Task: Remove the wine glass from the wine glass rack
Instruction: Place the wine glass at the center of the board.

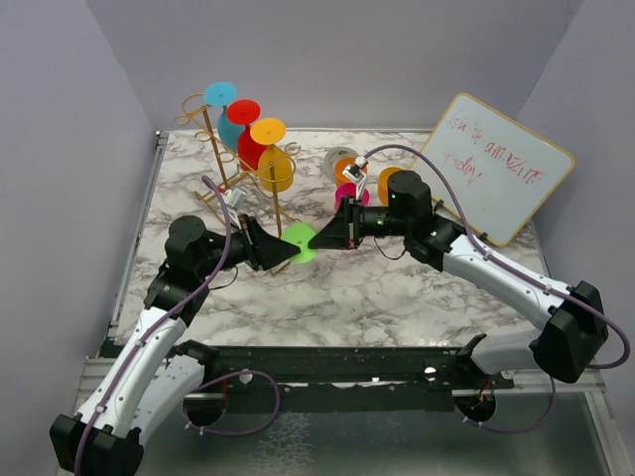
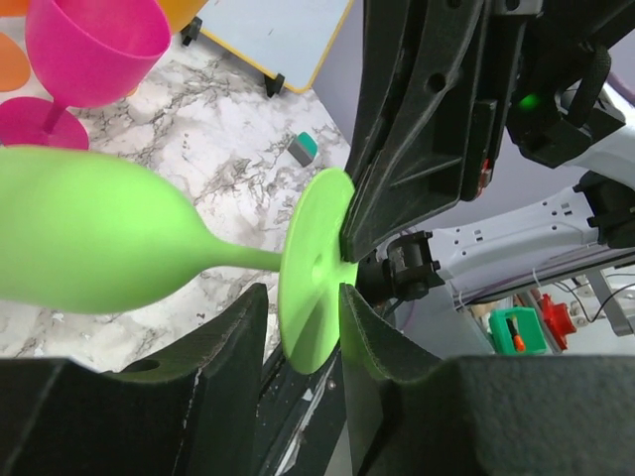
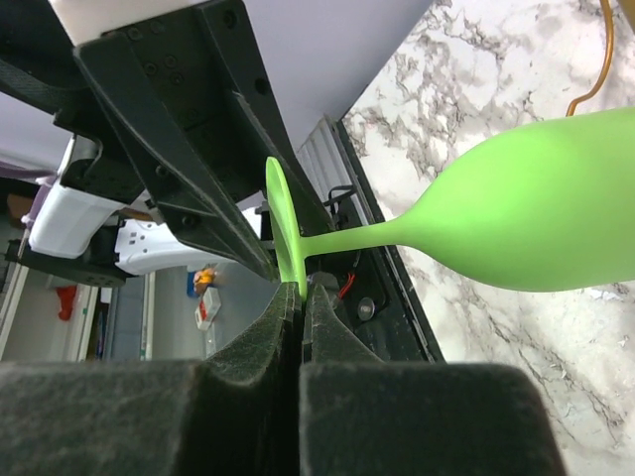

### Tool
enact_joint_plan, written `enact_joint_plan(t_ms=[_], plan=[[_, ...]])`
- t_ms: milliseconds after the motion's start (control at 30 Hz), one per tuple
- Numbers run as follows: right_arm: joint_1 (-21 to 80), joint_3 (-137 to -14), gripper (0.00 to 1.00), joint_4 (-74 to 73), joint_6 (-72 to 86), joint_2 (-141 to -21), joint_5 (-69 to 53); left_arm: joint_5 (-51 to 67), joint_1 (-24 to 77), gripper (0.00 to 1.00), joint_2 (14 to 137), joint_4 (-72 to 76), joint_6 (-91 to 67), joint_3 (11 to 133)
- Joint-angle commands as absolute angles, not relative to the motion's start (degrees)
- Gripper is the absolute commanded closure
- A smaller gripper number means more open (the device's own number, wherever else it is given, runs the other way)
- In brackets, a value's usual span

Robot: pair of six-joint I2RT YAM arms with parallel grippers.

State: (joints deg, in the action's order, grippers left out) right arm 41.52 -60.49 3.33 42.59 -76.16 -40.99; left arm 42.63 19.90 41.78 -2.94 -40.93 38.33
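Our left arm (image 1: 149, 327) and right arm (image 1: 496, 273) reach inward and meet tip to tip; the left gripper (image 1: 288, 248) faces the right gripper (image 1: 325, 238), both wrists near level. Our left jaws stand apart, one finger (image 2: 223, 347) on either side of the glass (image 2: 89, 243) foot, neither pressing it; our right fingers (image 3: 248, 347) are pinched on the foot's rim, with the bowl ahead of them and to their right.
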Motion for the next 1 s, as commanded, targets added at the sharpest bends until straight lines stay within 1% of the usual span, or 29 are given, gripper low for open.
enact_joint_plan(t_ms=[0,33,67,133,233,300,333,433,633,700,733,767,833,867,900,967], plan=[[41.63,-61.80,0.99,5.20,42.35,-77.09,-43.79,42.54,20.13,0.64,41.03,-3.42,-39.50,40.39],[41.61,-61.74,1.00,5.32,42.36,-77.04,-43.71,42.01,20.13,0.65,40.52,-3.45,-39.54,40.30],[41.65,-61.66,0.99,5.36,42.29,-76.92,-43.64,41.42,20.13,0.68,40.09,-3.51,-39.59,40.18],[41.66,-61.39,1.00,5.26,42.09,-76.53,-43.19,40.98,20.13,0.76,39.54,-3.50,-39.57,40.11],[41.61,-60.69,0.99,5.32,42.06,-75.99,-42.29,41.37,20.13,0.92,39.63,-3.86,-38.90,40.32],[41.66,-60.45,0.97,5.43,41.97,-75.58,-41.65,42.14,20.13,1.00,39.87,-4.17,-38.62,40.47],[41.66,-60.31,0.94,5.75,41.93,-75.33,-41.63,43.12,20.13,1.00,40.01,-4.28,-38.48,40.56],[41.66,-60.51,0.82,5.16,41.39,-74.46,-42.04,46.48,20.13,1.00,40.59,-5.74,-37.65,41.20],[41.57,-61.82,0.65,-3.82,37.59,-70.60,-37.21,52.88,20.13,1.00,41.63,-5.98,-37.09,41.10],[41.60,-61.89,0.48,-6.84,34.45,-68.59,-33.47,53.67,20.13,1.00,41.18,-5.98,-36.28,40.54],[41.58,-61.88,0.46,-8.13,32.42,-67.67,-31.60,53.62,20.13,1.00,40.69,-5.98,-35.84,40.00],[41.57,-62.22,0.41,-9.73,30.43,-66.82,-28.76,53.77,20.20,1.00,40.10,-5.91,-34.92,39.55],[41.57,-62.84,0.25,-13.43,28.53,-65.33,-22.55,54.48,20.57,1.00,38.52,-5.97,-32.75,38.90],[41.57,-63.23,0.21,-14.69,27.87,-64.91,-19.51,54.65,20.78,1.00,37.76,-5.93,-31.56,38.63],[41.52,-63.68,0.18,-15.68,27.52,-64.79,-17.06,54.43,21.01,1.00,37.03,-5.97,-30.53,38.40],[41.13,-64.71,0.18,-17.38,26.94,-65.47,-12.96,52.96,21.33,1.00,36.33,-5.98,-29.19,38.03]])
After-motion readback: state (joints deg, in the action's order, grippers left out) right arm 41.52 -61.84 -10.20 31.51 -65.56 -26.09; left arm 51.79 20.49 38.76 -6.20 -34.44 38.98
